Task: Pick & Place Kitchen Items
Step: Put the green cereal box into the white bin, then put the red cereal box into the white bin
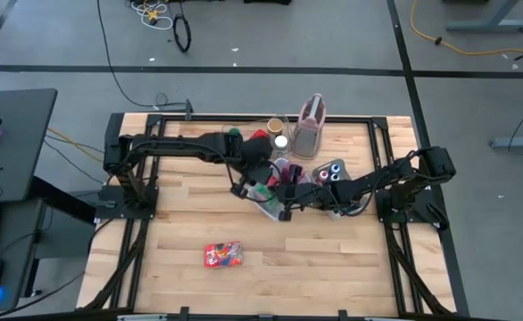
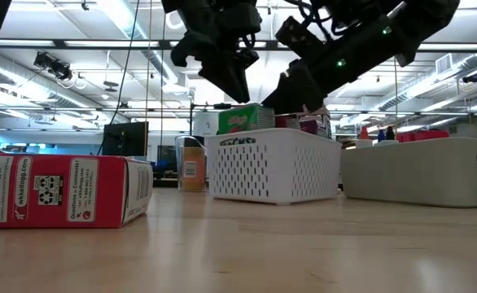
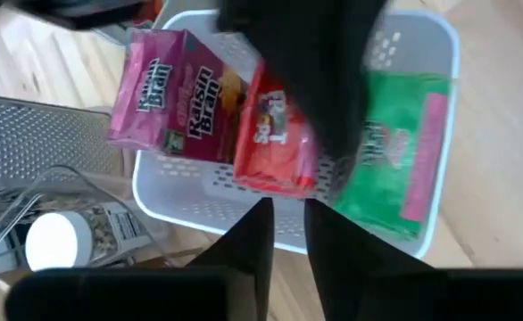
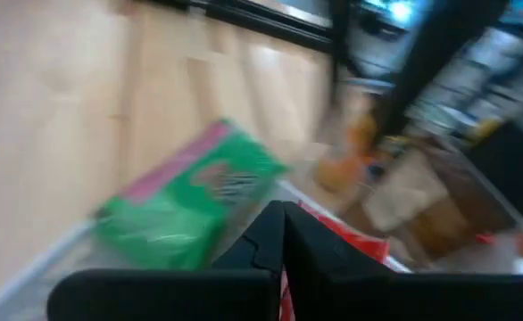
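A white mesh basket at mid-table holds three packets standing side by side: a pink packet, a red packet and a green packet. My left gripper hovers just over the basket's rim, fingers a narrow gap apart and empty. My right gripper reaches into the basket from the right, shut at the red packet. Another red packet lies flat near the table's near edge. My right gripper is shut on the red packet's upper end, coming slanting down from the table's right. The gripper's own body hides the exact place of contact. The packet stands upright in the basket between the pink and green ones.
A clear bin with small jars sits behind the basket. A pinkish jug and a white-lidded jar stand toward the far edge, beside a grey tray. Bare wood lies toward the near edge.
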Tool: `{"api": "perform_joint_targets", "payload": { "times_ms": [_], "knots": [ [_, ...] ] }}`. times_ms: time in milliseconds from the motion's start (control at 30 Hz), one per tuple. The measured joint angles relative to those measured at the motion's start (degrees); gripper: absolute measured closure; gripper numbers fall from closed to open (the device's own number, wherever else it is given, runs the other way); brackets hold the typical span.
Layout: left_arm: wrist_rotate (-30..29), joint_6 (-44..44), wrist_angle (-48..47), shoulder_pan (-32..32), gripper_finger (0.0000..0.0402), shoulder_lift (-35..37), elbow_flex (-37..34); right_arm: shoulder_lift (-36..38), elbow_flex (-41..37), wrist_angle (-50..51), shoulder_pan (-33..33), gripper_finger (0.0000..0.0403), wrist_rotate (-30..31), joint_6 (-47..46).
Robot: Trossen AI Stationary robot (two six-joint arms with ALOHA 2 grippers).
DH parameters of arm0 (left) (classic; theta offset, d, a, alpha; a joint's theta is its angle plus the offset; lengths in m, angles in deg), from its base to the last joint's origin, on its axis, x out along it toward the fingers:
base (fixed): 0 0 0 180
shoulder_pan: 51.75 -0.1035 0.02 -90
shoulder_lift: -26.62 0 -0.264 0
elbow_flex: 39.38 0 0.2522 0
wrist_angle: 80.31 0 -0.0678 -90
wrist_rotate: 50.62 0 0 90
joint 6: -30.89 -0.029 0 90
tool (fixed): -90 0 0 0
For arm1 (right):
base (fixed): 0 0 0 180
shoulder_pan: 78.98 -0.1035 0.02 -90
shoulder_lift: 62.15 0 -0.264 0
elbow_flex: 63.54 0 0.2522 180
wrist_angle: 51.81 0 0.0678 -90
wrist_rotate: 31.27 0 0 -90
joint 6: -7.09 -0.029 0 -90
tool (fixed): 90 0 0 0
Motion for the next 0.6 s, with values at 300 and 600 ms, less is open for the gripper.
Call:
{"api": "perform_joint_targets", "payload": {
  "times_ms": [300, 600],
  "knots": [
    [-2.9, 5.4, -1.3, 0.0, 0.0295, 1.4, 0.0, 0.0, 0.0, 0.0, -0.1, 0.039, 13.5, -4.4],
    [-3.4, 14.1, -5.6, 0.9, 0.0307, 15.0, 0.0, 7.1, -0.1, -0.4, -4.1, 0.0397, 14.3, -4.4]
  ]
}}
